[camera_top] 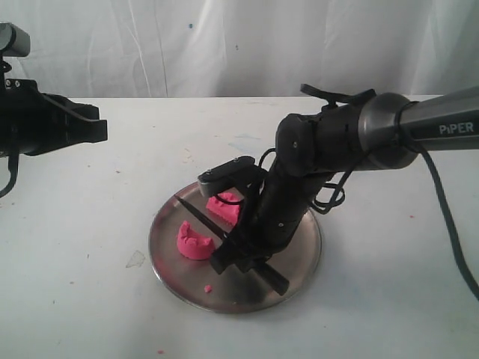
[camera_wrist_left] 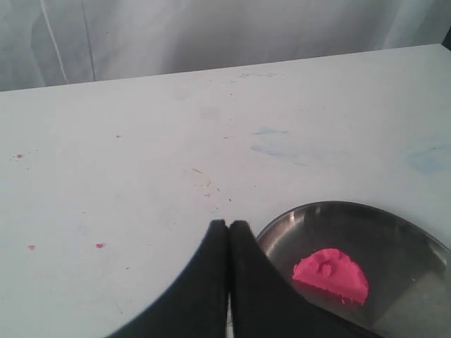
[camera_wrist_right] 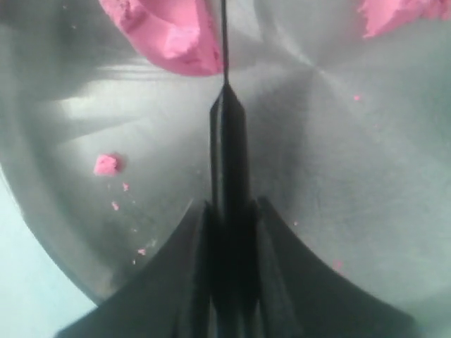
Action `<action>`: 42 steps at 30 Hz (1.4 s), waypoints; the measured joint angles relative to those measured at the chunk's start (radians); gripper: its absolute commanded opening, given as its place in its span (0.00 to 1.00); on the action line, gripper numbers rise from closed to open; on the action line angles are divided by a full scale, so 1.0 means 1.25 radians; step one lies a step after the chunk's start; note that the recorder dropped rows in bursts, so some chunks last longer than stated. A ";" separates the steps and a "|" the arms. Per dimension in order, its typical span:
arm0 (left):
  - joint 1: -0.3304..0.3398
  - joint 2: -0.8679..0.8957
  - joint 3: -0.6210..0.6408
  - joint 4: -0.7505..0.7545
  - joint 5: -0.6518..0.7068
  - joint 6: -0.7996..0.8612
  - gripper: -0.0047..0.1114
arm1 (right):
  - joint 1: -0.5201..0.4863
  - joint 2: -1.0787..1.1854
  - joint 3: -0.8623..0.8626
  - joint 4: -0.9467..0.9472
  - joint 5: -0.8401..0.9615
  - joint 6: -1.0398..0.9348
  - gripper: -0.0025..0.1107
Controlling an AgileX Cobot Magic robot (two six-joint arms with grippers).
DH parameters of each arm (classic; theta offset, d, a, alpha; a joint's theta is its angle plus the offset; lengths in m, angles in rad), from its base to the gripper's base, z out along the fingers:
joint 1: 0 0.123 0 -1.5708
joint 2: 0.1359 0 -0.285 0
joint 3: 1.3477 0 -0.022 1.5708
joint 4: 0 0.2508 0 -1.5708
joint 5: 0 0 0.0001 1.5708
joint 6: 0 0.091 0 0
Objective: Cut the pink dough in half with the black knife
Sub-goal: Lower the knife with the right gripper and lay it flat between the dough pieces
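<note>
- We see the pink dough already in two pcs on the steel plate (camera_top: 303,273), which sits on the white table (camera_top: 90,299).
- One half (camera_top: 194,241) lies toward the left of the plate in the exterior view; the other half (camera_top: 224,206) sits further back, just beside the right arm's wrist.
- The two halves are apart, w/ the black knife (camera_top: 206,221) running between them.
- The knife's blade slants from a tip near the plate's back-left rim down toward the front-right; its handle end sticks out past the gripper, near the plate's front edge.
- The right gripper (camera_top: 241,250) is over the plate's middle, jaws clamped on the knife handle.
- In the right wrist view we see the fingers (camera_wrist_right: 271,232) pressed on both sides of the handle (camera_wrist_right: 227,155), the thin blade edge-on ahead, passing just beside one dough half (camera_wrist_right: 169,35); the other half (camera_wrist_right: 402,14) shows at the frame corner.
- We can't tell if the blade touches the plate or hovers just above it.
- A tiny pink crumb (camera_top: 207,288) lies on the plate near its front rim, apart from both halves; a few smaller specks are scattered near it in the right wrist view.
- The left gripper (camera_wrist_left: 229,227) is off the plate, above bare table at the exterior view's left edge, jaws together w/ nothing between them.
- From the left wrist view, one dough half (camera_wrist_left: 331,274) and part of the plate rim show beyond its fingertips.
</note>
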 measured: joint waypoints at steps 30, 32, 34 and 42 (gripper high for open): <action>0.000 0.000 0.000 0.000 0.001 0.000 0.04 | -0.152 0.074 -0.029 0.388 0.187 -0.297 0.02; 0.000 0.000 0.000 0.000 0.001 0.000 0.04 | -0.152 0.076 -0.038 0.388 0.187 -0.299 0.02; 0.000 0.000 0.000 0.000 0.002 0.000 0.04 | -0.152 0.086 -0.051 0.388 0.189 -0.299 0.02; 0.000 0.000 0.000 -0.001 0.002 0.000 0.04 | -0.161 0.143 -0.112 0.386 0.221 -0.291 0.02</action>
